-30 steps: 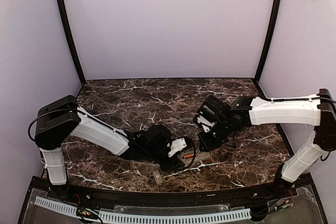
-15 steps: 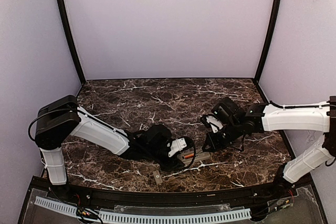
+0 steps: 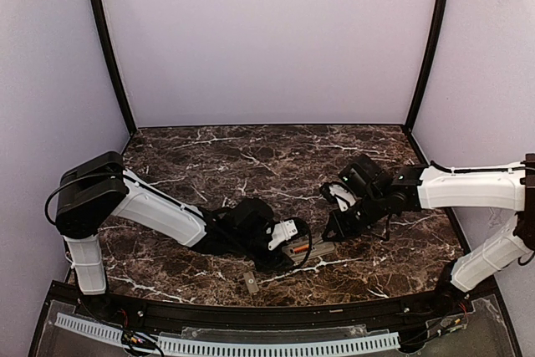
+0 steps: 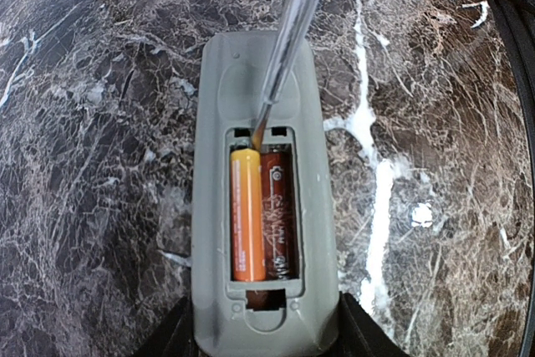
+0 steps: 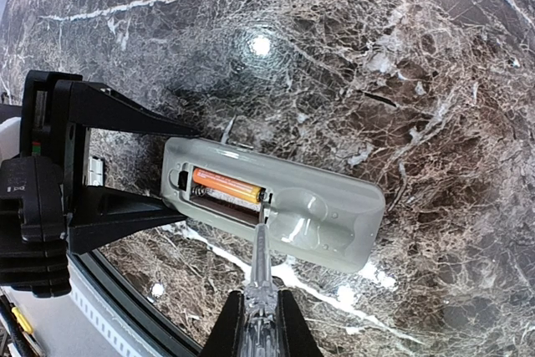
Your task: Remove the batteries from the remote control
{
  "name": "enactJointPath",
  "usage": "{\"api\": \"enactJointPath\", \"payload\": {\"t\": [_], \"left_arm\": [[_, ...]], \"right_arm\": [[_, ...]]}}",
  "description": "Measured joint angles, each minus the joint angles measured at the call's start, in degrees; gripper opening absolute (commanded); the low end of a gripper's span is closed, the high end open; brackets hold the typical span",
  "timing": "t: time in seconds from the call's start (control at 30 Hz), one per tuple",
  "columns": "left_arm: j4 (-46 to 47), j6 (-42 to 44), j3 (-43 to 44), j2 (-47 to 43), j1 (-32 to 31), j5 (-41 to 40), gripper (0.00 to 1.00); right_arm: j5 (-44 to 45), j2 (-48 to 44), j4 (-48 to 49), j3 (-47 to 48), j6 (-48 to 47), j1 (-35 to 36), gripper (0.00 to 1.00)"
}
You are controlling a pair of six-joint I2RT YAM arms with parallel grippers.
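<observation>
Shifted right pincer (image 3: 336, 228) a little toward 3 o'clock, carrying clear tool (image 5: 261, 261) in closed jaws. Kept right wrist (image 3: 368, 180) at same height over surface (image 3: 209, 156). Flattened right forearm (image 3: 464, 187), pushed elbow (image 3: 527, 206) out to 3 o'clock frame edge in top view. Done almost all of that in first half-second; next to nothing since.

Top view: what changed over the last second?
The right arm swung outward; the right gripper shifted slightly rightward, away from the remote, then settled. It holds a clear tool whose tip is at the batteries. The left gripper clamping the remote, the batteries and the loose cover stayed put.
</observation>
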Motion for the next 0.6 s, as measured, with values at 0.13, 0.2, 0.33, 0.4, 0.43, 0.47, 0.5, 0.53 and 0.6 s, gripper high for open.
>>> {"api": "enactJointPath", "payload": {"t": [0.13, 0.2, 0.33, 0.4, 0.43, 0.47, 0.5, 0.53, 0.6], "left_arm": [[-0.02, 0.11, 0.00, 0.00, 0.00, 0.00, 0.00], [-0.02, 0.13, 0.00, 0.00, 0.00, 0.00, 0.00], [-0.02, 0.31, 0.00, 0.00, 0.00, 0.00, 0.00], [-0.02, 0.31, 0.00, 0.02, 0.00, 0.00, 0.00], [-0.04, 0.28, 0.00, 0.02, 0.00, 0.00, 0.00], [-0.04, 0.31, 0.00, 0.02, 0.00, 0.00, 0.00], [-0.04, 0.28, 0.00, 0.02, 0.00, 0.00, 0.00], [-0.04, 0.28, 0.00, 0.02, 0.02, 0.00, 0.00], [-0.07, 0.28, 0.00, 0.02, 0.02, 0.00, 0.00]], "right_arm": [[-0.57, -0.31, 0.68, -0.61, 0.00, -0.37, 0.00], [-1.01, -0.85, 1.62, -1.49, -0.02, -0.66, 0.00], [-1.66, -2.14, 3.87, -3.65, 0.04, -1.09, 0.00], [-2.27, -2.75, 5.22, -4.85, 0.13, -1.49, 0.00], [-2.56, -3.04, 5.88, -5.38, 0.22, -1.62, 0.00], [-2.91, -3.37, 6.54, -6.01, 0.28, -1.86, 0.00], [-3.21, -3.58, 7.15, -6.54, 0.39, -2.03, 0.00], [-3.48, -3.80, 7.69, -6.99, 0.48, -2.21, 0.00], [-3.91, -4.28, 8.79, -7.93, 0.74, -2.51, 0.00]]}}
